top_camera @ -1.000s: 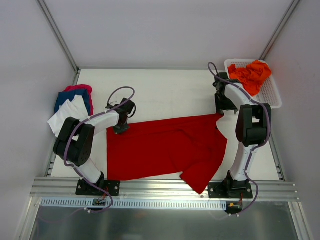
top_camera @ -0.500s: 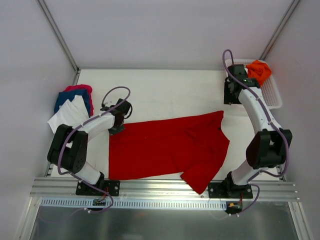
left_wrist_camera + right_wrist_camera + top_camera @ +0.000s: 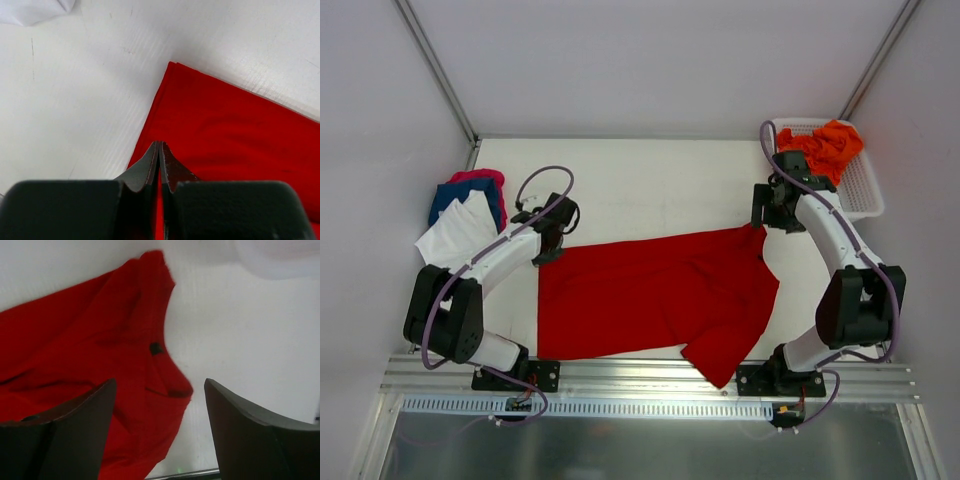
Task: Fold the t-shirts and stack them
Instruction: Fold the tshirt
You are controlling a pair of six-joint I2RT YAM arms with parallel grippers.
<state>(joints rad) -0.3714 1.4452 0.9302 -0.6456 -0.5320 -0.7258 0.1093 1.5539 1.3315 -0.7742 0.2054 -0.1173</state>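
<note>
Table [image 3: 650, 180], white and seen from above, with two robot arms rising from the bottom edge of the frame. A deep red t-shirt [image 3: 660, 295] lies spread across the middle of it, mostly flat, with one part doubled over toward the lower right. The left pincer [image 3: 548, 256] sits at the shirt's upper left corner. In the left wrist view its two fingers [image 3: 147, 167] are pressed tightly together, their tips over the left edge of the red cloth; whether any cloth is caught between them cannot be told. The right pincer [image 3: 762, 220] hangs at the shirt's upper right tip. In the right wrist view its fingers [image 3: 85, 425] stand spread wide with nothing between them, and the gap shows bare table beside the neck end of the shirt, where a small dark label [image 3: 156, 347] sits. At the far left of the overhead frame is a small pile: a white t-shirt [image 3: 455, 235] lowest in the picture, a blue t-shirt [image 3: 470, 196] above it, a pink t-shirt [image 3: 478, 177] at the top edge of the pile. In the upper right corner a white mesh basket [image 3: 862, 192] holds crumpled orange t-shirts [image 3: 825, 148], close beside the right arm's wrist
</note>
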